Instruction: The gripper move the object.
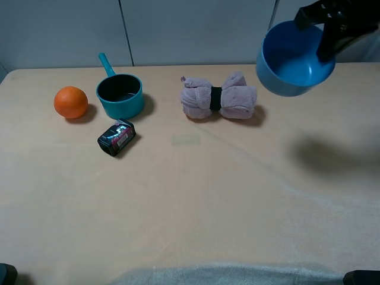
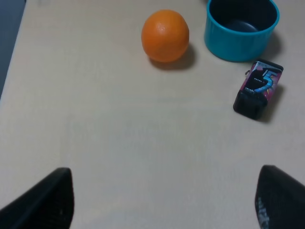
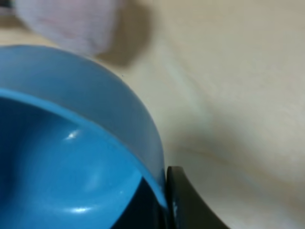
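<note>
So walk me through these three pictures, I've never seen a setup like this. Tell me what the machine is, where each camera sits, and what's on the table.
It is a robot with two arms, each ending in a gripper. The wide picture comes from a camera mounted high; the others sit on each wrist. On the table lie an orange, a teal saucepan, a small dark packet and a rolled pink cloth. The right gripper holds a blue bowl by its rim, lifted off the table. The left gripper is open and holds nothing.
</note>
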`<action>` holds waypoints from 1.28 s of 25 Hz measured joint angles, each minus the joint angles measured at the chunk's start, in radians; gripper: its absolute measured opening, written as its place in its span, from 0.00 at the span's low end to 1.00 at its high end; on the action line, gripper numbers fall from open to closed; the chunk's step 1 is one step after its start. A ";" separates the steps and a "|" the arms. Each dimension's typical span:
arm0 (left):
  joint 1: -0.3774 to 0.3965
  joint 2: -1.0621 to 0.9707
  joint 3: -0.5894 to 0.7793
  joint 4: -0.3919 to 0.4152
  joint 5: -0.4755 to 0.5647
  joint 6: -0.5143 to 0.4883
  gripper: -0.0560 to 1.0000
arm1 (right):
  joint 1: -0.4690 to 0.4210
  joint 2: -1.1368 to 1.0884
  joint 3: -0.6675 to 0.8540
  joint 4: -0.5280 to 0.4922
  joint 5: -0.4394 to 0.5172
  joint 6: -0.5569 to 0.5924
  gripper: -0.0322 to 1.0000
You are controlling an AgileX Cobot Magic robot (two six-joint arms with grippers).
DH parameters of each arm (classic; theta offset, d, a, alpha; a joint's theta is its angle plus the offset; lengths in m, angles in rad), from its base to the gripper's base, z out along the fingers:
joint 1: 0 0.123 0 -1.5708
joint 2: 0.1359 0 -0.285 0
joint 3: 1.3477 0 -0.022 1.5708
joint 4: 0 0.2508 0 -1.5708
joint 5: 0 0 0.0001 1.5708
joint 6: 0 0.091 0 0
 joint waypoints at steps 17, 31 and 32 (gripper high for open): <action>0.000 0.000 0.000 0.000 0.000 0.000 0.84 | 0.414 0.219 -0.038 0.028 -0.035 0.030 0.01; 0.000 0.000 0.000 0.000 -0.001 0.000 0.84 | 0.562 0.440 -0.301 0.069 -0.007 0.031 0.01; 0.000 0.000 0.000 0.000 -0.001 0.000 0.84 | 0.564 0.456 -0.312 0.069 -0.005 0.031 0.01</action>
